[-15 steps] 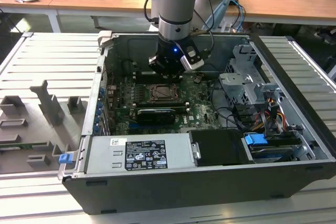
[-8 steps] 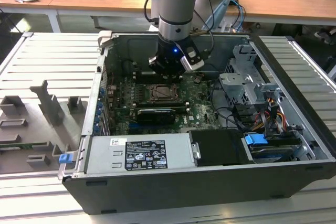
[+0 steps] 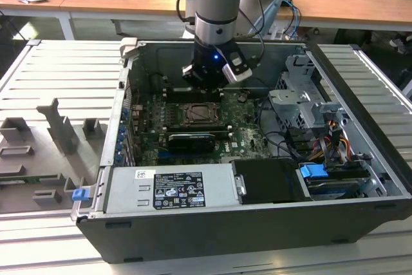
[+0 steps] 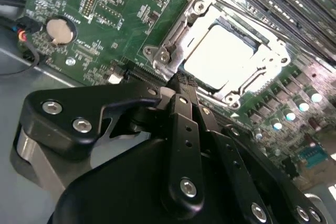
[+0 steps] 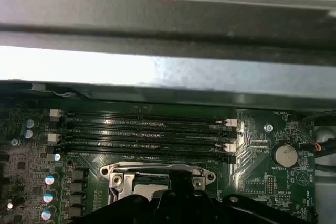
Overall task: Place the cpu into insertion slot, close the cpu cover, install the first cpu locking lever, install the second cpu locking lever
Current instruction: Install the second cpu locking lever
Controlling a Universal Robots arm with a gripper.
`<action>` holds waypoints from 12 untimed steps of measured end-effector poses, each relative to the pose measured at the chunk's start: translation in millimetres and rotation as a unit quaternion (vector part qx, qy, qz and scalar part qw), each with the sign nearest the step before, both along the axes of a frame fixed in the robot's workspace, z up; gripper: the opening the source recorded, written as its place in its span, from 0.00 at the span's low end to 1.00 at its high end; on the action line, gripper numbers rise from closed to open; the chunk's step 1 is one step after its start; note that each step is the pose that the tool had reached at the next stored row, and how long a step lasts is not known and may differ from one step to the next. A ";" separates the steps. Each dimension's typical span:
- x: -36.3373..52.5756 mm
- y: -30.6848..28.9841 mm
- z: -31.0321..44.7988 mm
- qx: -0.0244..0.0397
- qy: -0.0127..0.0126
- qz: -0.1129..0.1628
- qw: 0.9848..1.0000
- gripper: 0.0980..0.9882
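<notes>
On the exterior view's left of the jaws, well apart from them and outside the case, a grey moulded tray (image 3: 51,140) lies on the slatted table (image 3: 38,236), with a small blue clip (image 3: 79,193) near its corner. The open computer case (image 3: 257,223) comes next. Its silver power supply (image 3: 170,188) runs along the near wall, in front of and below the jaws.

Your gripper (image 3: 206,85) hangs inside the case, over the green motherboard (image 3: 241,136). In the second wrist view the gripper (image 4: 176,88) has its jaws clenched, and the black fingers (image 4: 185,124) meet with no gap between them. Nothing is pinched there. The tips sit right at the edge of the insertion slot (image 3: 201,115).

The cpu (image 4: 220,56) lies flat in that slot just beyond the tips, its pale face up. The cpu cover (image 4: 176,38) lies down around it, and the chip shows through the cut-out middle. The long black card (image 3: 190,140) sits on the near side of the slot from the jaws.

In the first wrist view the memory slots (image 5: 142,129) run in a row past the socket, away from the tips. A round coin battery (image 5: 286,156) sits off to one side of the jaws on the board.

On the exterior view's right of the jaws stands the grey metal drive cage (image 3: 302,104). A blue tab (image 3: 313,173) lies lower down beside a bundle of coloured wires (image 3: 335,140), well apart from the gripper.
</notes>
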State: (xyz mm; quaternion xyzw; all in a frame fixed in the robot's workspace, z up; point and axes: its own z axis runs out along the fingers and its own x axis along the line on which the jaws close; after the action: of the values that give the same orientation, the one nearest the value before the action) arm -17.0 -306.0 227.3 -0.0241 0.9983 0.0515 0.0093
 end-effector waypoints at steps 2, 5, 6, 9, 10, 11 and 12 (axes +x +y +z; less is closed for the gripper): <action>0.0 0.0 11.3 0.000 0.000 0.000 1.000 0.01; 0.1 -1.5 11.5 0.000 0.000 0.000 1.000 0.01; 0.0 -3.1 11.4 0.000 0.000 0.000 1.000 0.01; 0.0 -9.3 11.1 0.000 0.000 0.000 1.000 0.01; 0.0 -11.1 10.9 0.000 0.000 0.000 1.000 0.01; 0.0 -12.3 10.8 0.000 0.000 0.000 1.000 0.01; 0.0 -13.8 10.8 0.000 0.000 0.000 1.000 0.01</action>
State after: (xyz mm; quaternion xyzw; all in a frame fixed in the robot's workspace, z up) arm -17.0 -319.8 238.0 -0.0241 0.9983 0.0514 0.0093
